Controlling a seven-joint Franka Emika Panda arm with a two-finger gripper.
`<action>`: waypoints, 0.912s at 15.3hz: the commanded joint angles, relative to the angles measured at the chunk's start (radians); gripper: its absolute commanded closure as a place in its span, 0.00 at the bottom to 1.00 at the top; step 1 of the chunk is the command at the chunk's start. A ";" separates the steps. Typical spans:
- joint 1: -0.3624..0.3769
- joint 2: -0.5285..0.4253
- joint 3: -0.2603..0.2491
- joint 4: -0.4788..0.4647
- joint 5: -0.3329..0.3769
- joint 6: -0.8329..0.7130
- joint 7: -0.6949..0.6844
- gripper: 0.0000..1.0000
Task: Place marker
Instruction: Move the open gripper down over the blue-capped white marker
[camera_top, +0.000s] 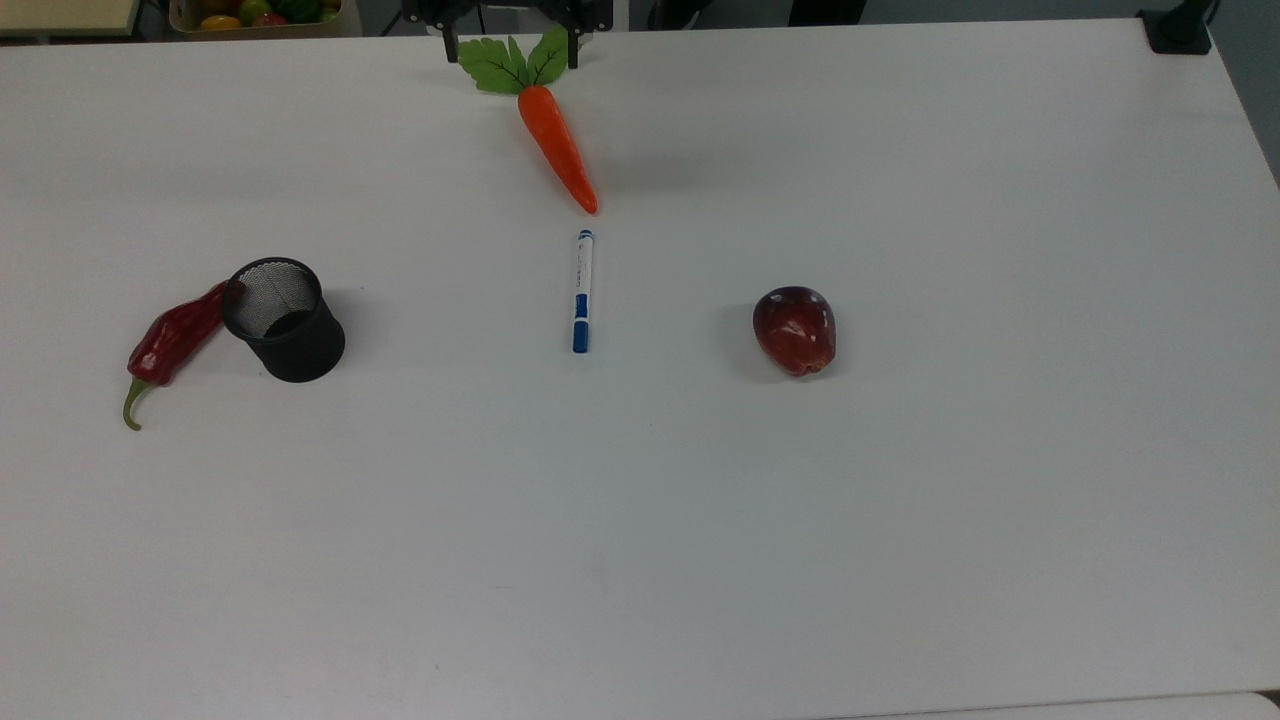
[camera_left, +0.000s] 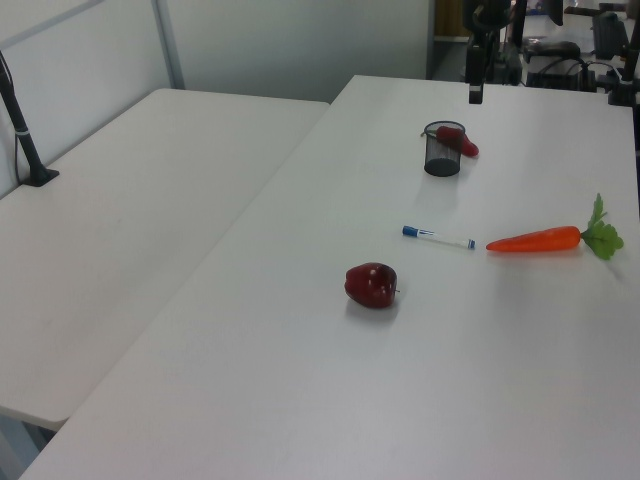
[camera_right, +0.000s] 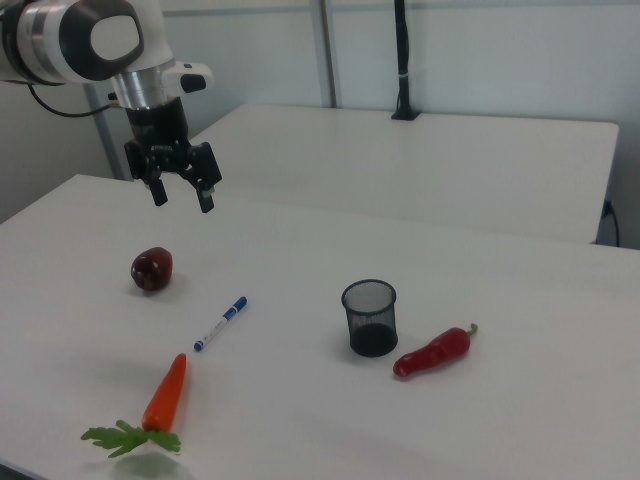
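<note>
The gripper (camera_right: 181, 193) hangs high with its fingers wide apart and nothing in them. The marker (camera_top: 582, 291) lies flat on the white table (camera_top: 900, 500), at 6 o'clock from the carrot (camera_top: 558, 147) tip in the top view. It may roll away if pinched badly. Behind stands another table (camera_right: 450, 160), maybe an office.

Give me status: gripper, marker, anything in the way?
Gripper open, empty, raised above the table. Marker lying flat, untouched, between carrot tip and apple. Nothing on it; carrot tip close by.
</note>
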 joint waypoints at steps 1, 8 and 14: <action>-0.014 -0.009 0.000 -0.008 0.013 -0.001 -0.016 0.00; -0.012 0.020 0.000 -0.010 0.030 0.050 0.060 0.00; -0.014 0.132 0.000 -0.019 0.023 0.191 0.166 0.00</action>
